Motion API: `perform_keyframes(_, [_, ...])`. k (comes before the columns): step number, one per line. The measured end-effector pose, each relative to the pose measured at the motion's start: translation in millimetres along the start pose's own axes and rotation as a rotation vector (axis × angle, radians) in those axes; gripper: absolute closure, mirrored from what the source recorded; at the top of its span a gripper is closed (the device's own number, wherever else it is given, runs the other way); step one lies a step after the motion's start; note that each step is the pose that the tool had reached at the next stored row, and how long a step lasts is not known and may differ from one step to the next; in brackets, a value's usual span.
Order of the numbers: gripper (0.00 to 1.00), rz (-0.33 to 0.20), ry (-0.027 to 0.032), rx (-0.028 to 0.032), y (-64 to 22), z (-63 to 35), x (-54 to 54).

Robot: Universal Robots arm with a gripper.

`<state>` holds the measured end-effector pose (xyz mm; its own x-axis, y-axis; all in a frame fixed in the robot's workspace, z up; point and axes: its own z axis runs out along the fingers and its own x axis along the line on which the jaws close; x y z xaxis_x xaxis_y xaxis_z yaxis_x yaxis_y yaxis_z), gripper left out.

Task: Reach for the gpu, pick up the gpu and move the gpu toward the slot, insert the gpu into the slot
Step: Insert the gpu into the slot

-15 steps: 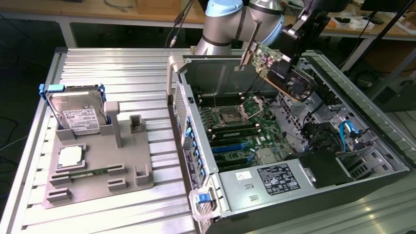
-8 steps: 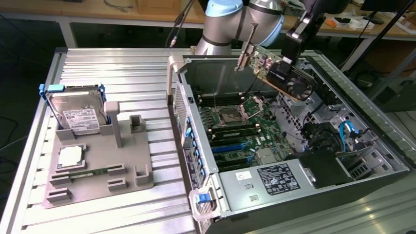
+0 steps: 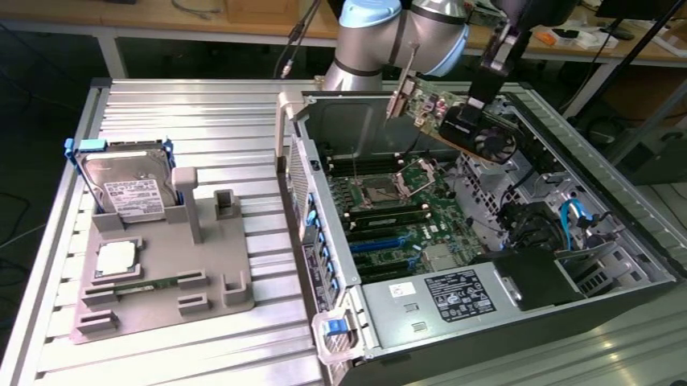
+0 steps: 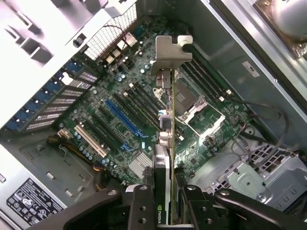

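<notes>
The gpu [image 3: 464, 122], a green card with a black fan shroud and a silver end bracket, hangs tilted in the air above the open computer case. My gripper [image 3: 488, 84] is shut on its upper edge. The wrist view looks down along the gpu [image 4: 165, 124] edge-on, and my gripper [image 4: 166, 196] clamps it from both sides, the silver bracket [image 4: 171, 50] being at the far end. Below lies the green motherboard [image 4: 144, 86] with the long blue slot [image 4: 122, 117], which sits to one side of the card's line. In the exterior view the blue slot [image 3: 378, 240] is well below the card.
The case walls [image 3: 311, 169] surround the motherboard. A square CPU socket [image 4: 189, 103] and black memory slots [image 4: 204, 79] lie under the card. A power supply [image 3: 451, 293] fills the near end. On the exterior view's left a grey fixture [image 3: 161, 273] carries a hard drive [image 3: 124, 189] and a CPU chip [image 3: 116, 257].
</notes>
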<state>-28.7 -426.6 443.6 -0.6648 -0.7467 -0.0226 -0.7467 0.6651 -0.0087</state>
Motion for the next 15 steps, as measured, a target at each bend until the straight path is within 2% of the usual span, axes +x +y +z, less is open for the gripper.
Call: perform_keyframes(15, [0.73, -0.284, -0.0025, -0.0064, 0.1, 6.2, 0.2])
